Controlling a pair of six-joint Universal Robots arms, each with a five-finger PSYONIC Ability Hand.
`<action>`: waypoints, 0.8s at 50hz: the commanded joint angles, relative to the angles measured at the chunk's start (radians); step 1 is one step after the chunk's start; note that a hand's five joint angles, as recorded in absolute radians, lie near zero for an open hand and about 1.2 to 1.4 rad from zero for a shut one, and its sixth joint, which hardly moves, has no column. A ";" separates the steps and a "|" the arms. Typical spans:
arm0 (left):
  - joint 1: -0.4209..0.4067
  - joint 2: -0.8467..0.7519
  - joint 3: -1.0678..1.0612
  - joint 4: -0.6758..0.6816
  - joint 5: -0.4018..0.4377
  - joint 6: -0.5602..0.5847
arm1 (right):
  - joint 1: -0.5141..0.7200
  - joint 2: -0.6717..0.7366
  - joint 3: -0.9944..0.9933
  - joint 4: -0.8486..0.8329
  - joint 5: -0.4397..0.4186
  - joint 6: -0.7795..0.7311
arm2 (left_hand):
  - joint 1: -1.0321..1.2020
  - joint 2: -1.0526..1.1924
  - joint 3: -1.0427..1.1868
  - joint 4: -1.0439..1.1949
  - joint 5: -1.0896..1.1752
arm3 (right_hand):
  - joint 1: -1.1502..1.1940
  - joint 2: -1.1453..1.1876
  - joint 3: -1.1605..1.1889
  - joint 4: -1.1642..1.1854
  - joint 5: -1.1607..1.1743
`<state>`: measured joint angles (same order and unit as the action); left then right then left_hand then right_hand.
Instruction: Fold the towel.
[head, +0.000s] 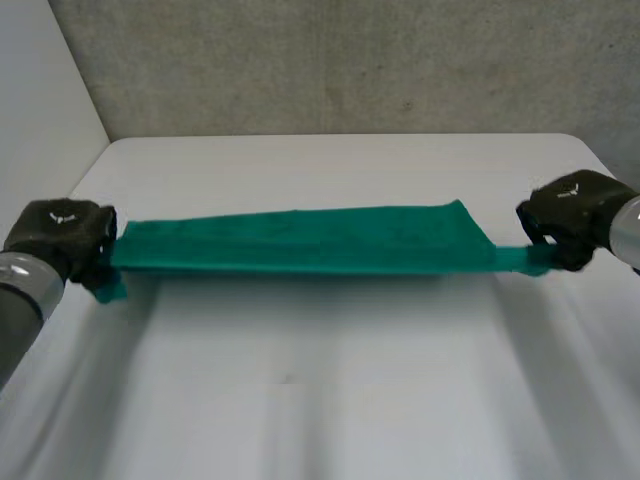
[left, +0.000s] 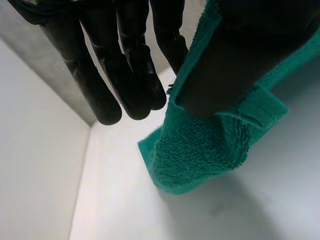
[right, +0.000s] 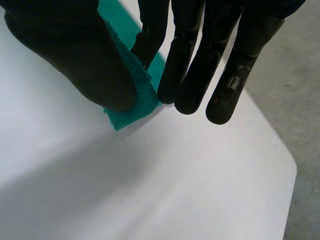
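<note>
— Where's the towel?
— The towel is pulled long across the middle of the frame, over the tabletop. It runs from my left hand at the left edge to my right hand at the right edge.
— And your fingers?
— On the left, my fingers are straight, and the thumb pinches the towel's end. On the right, thumb and fingers nip a corner.
</note>
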<state>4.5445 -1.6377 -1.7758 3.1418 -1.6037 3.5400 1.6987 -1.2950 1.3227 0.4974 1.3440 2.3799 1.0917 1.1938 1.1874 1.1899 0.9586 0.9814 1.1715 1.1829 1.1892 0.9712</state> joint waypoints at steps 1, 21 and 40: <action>0.030 -0.008 -0.007 -0.169 0.022 0.219 | 0.006 -0.001 0.038 0.142 0.015 -0.192 | 0.305 0.202 0.209 0.206 0.263 | 0.415 0.225 0.213 0.207 0.250; -0.062 -0.384 0.780 -0.024 -0.054 0.399 | 0.076 0.261 -0.735 -0.167 0.152 0.123 | 0.305 0.202 0.209 0.206 0.263 | 0.415 0.225 0.213 0.207 0.250; -0.107 -0.278 0.472 0.264 -0.038 0.198 | 0.075 0.059 -0.222 -0.471 0.073 0.239 | 0.285 0.182 0.189 0.186 0.243 | 0.415 0.225 0.213 0.207 0.250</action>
<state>4.4644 -1.9174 -1.0659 3.4451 -1.6581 3.8124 1.7683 -1.2362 0.9013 -0.0028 1.4451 2.7024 1.1344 1.1969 1.1919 1.1945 1.0050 0.9827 1.1715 1.1830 1.1892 0.9712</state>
